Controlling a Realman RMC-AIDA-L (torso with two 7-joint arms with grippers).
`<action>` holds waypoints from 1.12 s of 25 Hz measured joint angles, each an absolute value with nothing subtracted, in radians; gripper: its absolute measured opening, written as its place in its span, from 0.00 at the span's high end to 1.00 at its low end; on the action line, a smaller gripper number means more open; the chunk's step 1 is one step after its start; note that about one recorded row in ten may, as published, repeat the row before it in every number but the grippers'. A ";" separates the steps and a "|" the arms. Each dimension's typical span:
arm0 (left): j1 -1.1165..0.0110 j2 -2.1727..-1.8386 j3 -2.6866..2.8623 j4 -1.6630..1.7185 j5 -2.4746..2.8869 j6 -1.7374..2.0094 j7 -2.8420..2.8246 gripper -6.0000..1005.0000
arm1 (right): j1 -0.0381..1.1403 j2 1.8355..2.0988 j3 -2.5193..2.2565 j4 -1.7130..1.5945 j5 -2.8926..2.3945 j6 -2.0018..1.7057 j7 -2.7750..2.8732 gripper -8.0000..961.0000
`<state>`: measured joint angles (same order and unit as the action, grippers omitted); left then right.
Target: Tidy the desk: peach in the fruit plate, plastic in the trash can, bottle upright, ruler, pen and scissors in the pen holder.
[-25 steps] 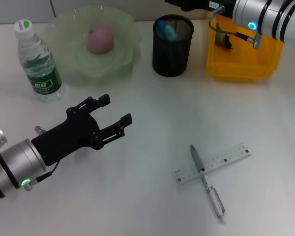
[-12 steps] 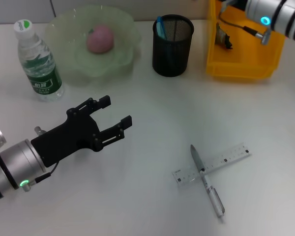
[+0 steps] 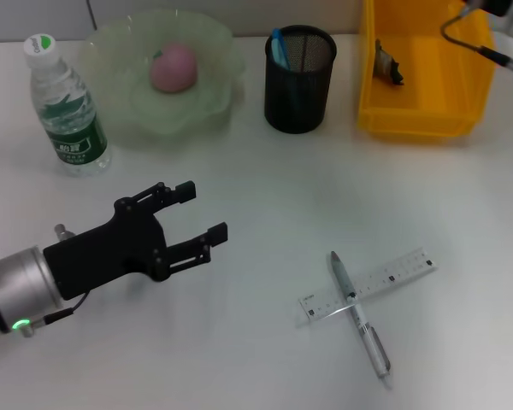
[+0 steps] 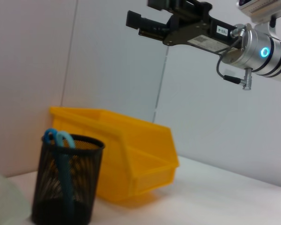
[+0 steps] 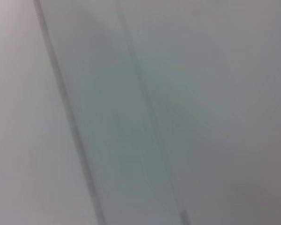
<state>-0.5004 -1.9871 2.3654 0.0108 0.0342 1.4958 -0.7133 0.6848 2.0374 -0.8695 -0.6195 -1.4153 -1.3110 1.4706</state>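
Left pincer point(image 3: 192, 212) hovers over the worktop point(image 3: 265, 196) at the near left, jaws spread wide, holding nothing. Right pincer point(image 4: 152, 16) shows only in the left wrist view, raised high above the yellow bin point(image 3: 419, 73); it looks open with nothing in it, but that's a side-on view so I wouldn't swear to it. In the head view only the right arm's cable and wrist edge peek in at the top right corner.

Progress, judging from how things lie:
- Peach point(image 3: 173, 68) sits in the fruit plate point(image 3: 218, 51). Done.
- Bottle point(image 3: 67, 107) stands upright, cap on, left of the plate. Done.
- Plastic scrap point(image 3: 387, 64) lies inside the yellow bin, which I take for the trash can. Done.
- Scissors point(image 3: 278, 49): blue handles stick out of the black mesh pen holder point(image 3: 299, 85). Done.
- Ruler point(image 3: 372, 282) and pen point(image 3: 359, 314) are on the worktop at the near right, crossed and touching, pen on top as far as I can tell. Both left to do.

So four of six items sorted. Pen holder has room beside the scissors. Pen likely has to come off first, since it overlaps the ruler. Neither pincer is near that pair.
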 joint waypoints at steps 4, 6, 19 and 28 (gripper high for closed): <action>-0.514 -1.959 2.362 -0.026 0.099 1.590 -0.739 0.19 | 0.687 1.999 -0.862 -0.692 -1.581 -1.469 1.624 0.21; -0.522 -1.953 2.365 -0.042 0.116 1.618 -0.746 0.19 | 0.694 1.995 -0.861 -0.705 -1.617 -1.498 1.644 0.21; -0.586 -1.931 2.402 -0.161 0.214 1.727 -0.737 0.19 | 0.885 1.989 -1.006 -0.732 -2.032 -1.713 1.745 0.21; -0.586 -1.930 2.402 -0.168 0.216 1.728 -0.736 0.19 | 0.955 2.037 -1.163 -0.748 -2.186 -1.715 1.747 0.21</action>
